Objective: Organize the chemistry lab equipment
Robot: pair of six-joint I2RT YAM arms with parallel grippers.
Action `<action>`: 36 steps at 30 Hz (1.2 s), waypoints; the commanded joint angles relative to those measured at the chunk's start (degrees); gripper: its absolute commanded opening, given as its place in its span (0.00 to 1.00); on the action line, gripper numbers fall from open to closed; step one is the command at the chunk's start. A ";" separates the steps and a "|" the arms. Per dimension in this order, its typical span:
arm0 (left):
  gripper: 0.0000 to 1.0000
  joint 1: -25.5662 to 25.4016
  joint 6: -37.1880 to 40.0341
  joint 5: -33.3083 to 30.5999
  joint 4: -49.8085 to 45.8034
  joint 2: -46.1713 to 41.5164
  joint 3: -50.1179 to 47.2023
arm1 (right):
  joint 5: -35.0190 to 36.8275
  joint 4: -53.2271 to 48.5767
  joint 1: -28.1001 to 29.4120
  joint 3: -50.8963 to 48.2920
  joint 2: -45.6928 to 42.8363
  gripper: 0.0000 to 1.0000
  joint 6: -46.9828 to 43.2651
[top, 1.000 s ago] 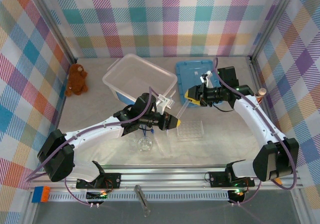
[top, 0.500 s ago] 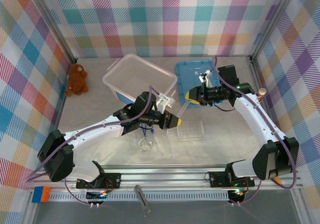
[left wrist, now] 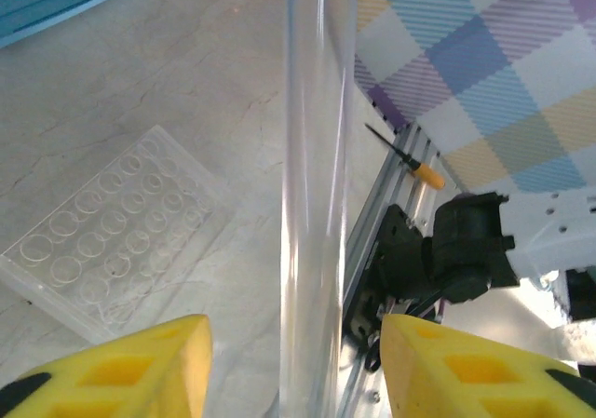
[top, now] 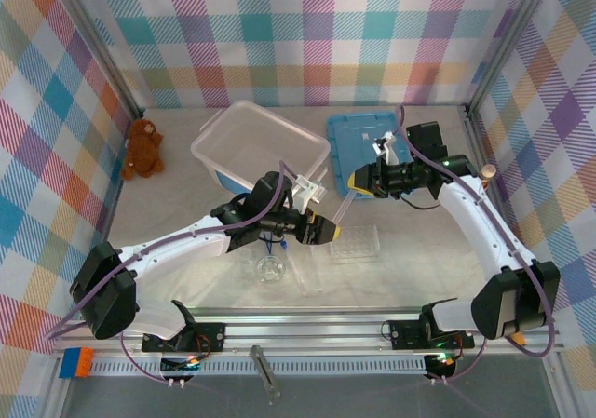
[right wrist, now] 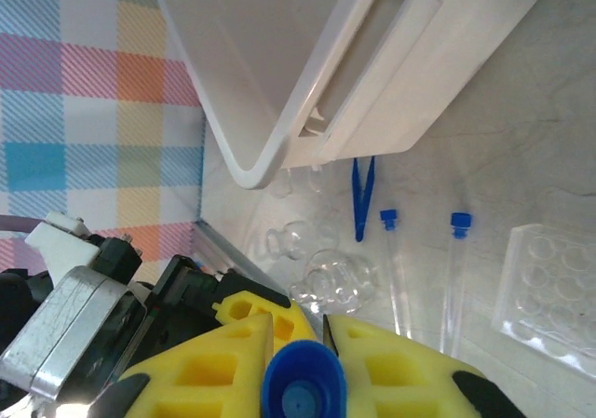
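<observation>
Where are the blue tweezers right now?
In the right wrist view, the tweezers lie on the table beside the clear bin, left of two capped test tubes.

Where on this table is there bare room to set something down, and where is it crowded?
Bare table lies front left, between the teddy bear and the left arm, and front right, between the tube rack and the right arm. The middle is crowded: clear bin, round glassware, and both arms at a test tube.
</observation>
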 commanded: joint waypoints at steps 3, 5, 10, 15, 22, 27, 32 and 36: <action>0.80 -0.51 -1.38 -0.27 -0.51 -1.37 3.13 | 10.36 0.88 -0.20 -1.69 -5.69 0.11 -0.49; 0.81 -0.51 -1.80 -0.41 -0.44 -1.98 3.85 | 14.31 1.20 -0.13 -2.24 -6.74 0.11 -0.49; 0.80 -0.53 0.76 -11.45 -7.81 -2.97 5.35 | 27.50 4.56 4.01 -6.70 -13.18 0.12 1.35; 0.79 -0.51 1.66 -19.18 -9.71 -5.27 4.10 | 48.81 6.62 17.64 -10.50 -17.72 0.12 1.18; 0.79 -0.55 4.62 -28.68 -15.53 -8.51 4.83 | 72.35 11.98 33.31 -14.66 -18.47 0.12 0.41; 0.79 -0.51 4.01 -32.73 -16.00 -11.56 2.90 | 86.22 16.97 42.50 -16.57 -15.84 0.12 -0.75; 0.79 -0.52 3.21 -36.14 -16.60 -14.34 0.79 | 87.55 20.04 44.08 -18.00 -14.53 0.12 0.17; 0.79 -0.54 2.23 -36.91 -16.65 -15.73 -0.95 | 87.34 22.68 44.31 -20.20 -13.22 0.13 1.41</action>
